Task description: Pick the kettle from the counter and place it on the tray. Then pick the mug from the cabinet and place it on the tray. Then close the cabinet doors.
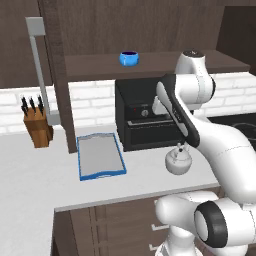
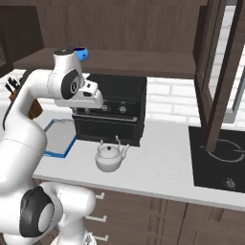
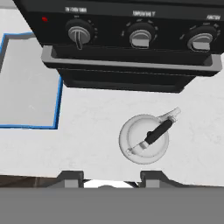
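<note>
At centre frame you have a silver-grey kettle (image 1: 178, 161) with a thin dark handle on the grey-white desk (image 1: 40, 175). Left of it you see the tray (image 1: 100, 156), grey with a bright blue rim, and at upper centre a bright blue mug (image 1: 129, 58) against the dark brown cabinet (image 1: 150, 25).

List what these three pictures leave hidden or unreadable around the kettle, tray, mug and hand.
- Kettle: in the left base view the arm crosses its handle and upper part.
- Tray: in the right base view the arm covers part of it; the hand view cuts off its left side.
- Mug: in the right base view partly behind the arm's top joint.
- Hand: just the fingertips show at the hand view's bottom; it is open.
</note>
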Motion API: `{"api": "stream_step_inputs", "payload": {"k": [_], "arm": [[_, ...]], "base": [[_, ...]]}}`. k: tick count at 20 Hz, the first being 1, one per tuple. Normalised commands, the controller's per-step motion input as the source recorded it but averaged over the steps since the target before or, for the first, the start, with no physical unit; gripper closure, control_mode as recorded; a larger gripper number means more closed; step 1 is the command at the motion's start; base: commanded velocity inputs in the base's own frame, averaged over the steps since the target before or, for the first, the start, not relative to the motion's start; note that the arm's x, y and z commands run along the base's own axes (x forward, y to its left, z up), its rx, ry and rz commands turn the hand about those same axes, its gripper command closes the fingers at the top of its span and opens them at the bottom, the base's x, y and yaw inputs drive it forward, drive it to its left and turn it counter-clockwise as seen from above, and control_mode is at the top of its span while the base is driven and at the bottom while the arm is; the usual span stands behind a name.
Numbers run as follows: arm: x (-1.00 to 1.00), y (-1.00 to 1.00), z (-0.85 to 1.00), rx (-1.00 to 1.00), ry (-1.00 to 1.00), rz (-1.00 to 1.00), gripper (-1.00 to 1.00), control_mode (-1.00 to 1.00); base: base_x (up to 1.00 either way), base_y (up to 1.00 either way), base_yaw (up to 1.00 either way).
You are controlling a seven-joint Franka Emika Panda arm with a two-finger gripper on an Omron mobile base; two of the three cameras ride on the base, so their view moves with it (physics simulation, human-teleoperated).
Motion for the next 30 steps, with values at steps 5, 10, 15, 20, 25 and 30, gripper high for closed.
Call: {"api": "stream_step_inputs", "payload": {"k": [5,10,15,20,25,30], "arm": [[-0.02,0.00,-0.03,0.00,0.00,0.00,-1.00,-1.00],[-0.41,-0.18,-0.27,0.00,-0.02,0.00,-1.00,-1.00],[-0.38,-0.32,-0.30,-0.01,0.00,-0.16,-1.00,-1.00],[-0.07,-0.58,-0.28,0.04,0.10,-0.30,-1.00,-1.00],[0.18,-0.31,-0.08,0.06,0.03,-0.22,-1.00,-1.00],[0.32,-0.19,-0.19,0.02,0.02,-0.16,-1.00,-1.00]], "base": [[0.00,0.00,0.00],[0.00,0.00,0.00],[0.00,0.00,0.00],[0.00,0.00,0.00],[0.00,0.00,0.00],[0.00,0.00,0.00]]}}
